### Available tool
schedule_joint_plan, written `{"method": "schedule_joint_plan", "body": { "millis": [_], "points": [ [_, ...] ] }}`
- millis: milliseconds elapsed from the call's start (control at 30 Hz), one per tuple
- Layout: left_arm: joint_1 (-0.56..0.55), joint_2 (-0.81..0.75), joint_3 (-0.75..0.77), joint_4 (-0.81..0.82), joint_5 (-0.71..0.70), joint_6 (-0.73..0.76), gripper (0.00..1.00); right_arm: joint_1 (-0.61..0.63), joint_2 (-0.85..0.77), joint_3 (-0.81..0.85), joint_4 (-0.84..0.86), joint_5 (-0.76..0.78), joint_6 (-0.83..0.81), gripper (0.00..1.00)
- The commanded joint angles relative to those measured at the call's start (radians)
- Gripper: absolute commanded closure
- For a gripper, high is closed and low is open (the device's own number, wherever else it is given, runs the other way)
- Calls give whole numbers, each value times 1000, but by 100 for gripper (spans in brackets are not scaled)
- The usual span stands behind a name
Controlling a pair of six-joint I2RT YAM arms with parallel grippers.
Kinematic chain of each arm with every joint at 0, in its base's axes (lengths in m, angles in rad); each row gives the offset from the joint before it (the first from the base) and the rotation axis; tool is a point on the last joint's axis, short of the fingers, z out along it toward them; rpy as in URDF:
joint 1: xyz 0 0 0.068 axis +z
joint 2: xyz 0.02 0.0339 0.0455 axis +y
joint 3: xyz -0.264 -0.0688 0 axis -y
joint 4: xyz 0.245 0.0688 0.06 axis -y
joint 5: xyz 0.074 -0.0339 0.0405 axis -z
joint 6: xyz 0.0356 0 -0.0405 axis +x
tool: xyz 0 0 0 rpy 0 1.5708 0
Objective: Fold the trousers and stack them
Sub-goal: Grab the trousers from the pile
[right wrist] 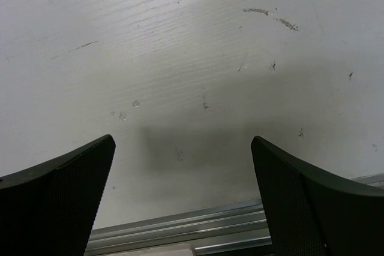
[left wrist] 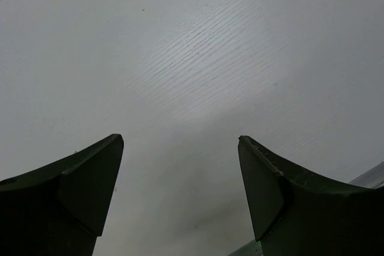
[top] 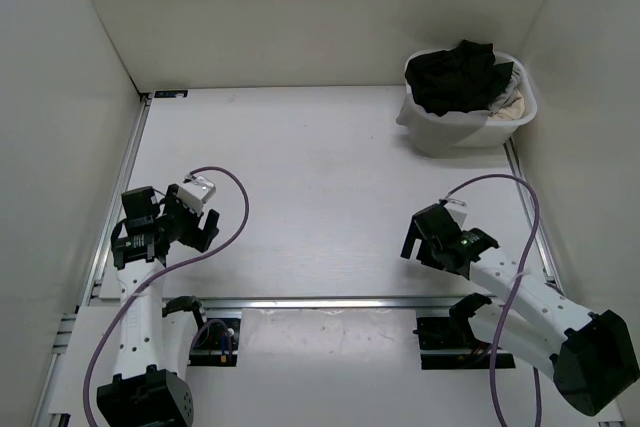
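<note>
**Trousers wait in the basket; both jaws open and empty**

Top external view: the trousers (top: pixel 458 75) sit as a black heap in a white basket (top: pixel 440 133). They are far ahead of the right jaws and a little to their right. From the left jaws they are well apart, far ahead and right across the desk (top: pixel 320 162). A pale cloth (top: pixel 513 101) shows at the basket's right rim, beside the black fabric. The 2 arms, left arm (top: pixel 135 312) and right arm (top: pixel 525 299), are drawn back near their bases, and neither touches any fabric. A small green light (top: pixel 466 241) glows on the right wrist.

Left wrist view: the left jaws stand wide apart. The 2 dark fingers (left wrist: pixel 75 187) frame only bare desk, and nothing is held. A strip of metal rail (left wrist: pixel 371 177) edges in at the lower right.

Right wrist view: the right jaws are likewise spread wide and hold nothing. Between the fingers (right wrist: pixel 57 199) lies scuffed desk, with an aluminium rail (right wrist: pixel 180 232) just behind them.

Step in hand, as I judge it: the very start, with no fold made and nothing stacked. The next move calls for the right arm to reach out to the basket, pinch only the black fabric and not the pale cloth, lift it free, and lay it flat in the space ahead of both jaws.

Writing: no brand, label or lettering can be read in any view.
</note>
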Motion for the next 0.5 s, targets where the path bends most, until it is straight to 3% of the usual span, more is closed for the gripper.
{"method": "schedule_joint_plan", "body": {
  "millis": [0, 100, 167, 200, 300, 333, 433, 467],
  "points": [
    [-3, -13, -11, 2, 41, 24, 11, 6, 34, 80, 2, 73, -29, 1],
    [-3, -13, -11, 2, 41, 33, 9, -11, 110, 253, -29, 119, -104, 1],
    [-3, -4, -2, -7, 41, 33, 7, -72, 199, 390, -29, 133, -242, 1],
    [-3, 9, 12, -7, 41, 33, 5, -106, 234, 545, 2, 124, -288, 1],
    [-3, 44, 59, -16, 50, 12, 0, -319, 440, 822, 40, -93, -362, 1],
    [-3, 55, 78, -16, 38, -2, 0, -429, 578, 1028, 40, -164, -362, 1],
    [-12, 125, 164, -16, -1, -35, 0, -565, 835, 1395, -72, -341, -362, 1],
    [-23, 142, 181, -30, -1, 17, 0, -580, 1020, 1676, -116, -341, -380, 1]
  ]
}}
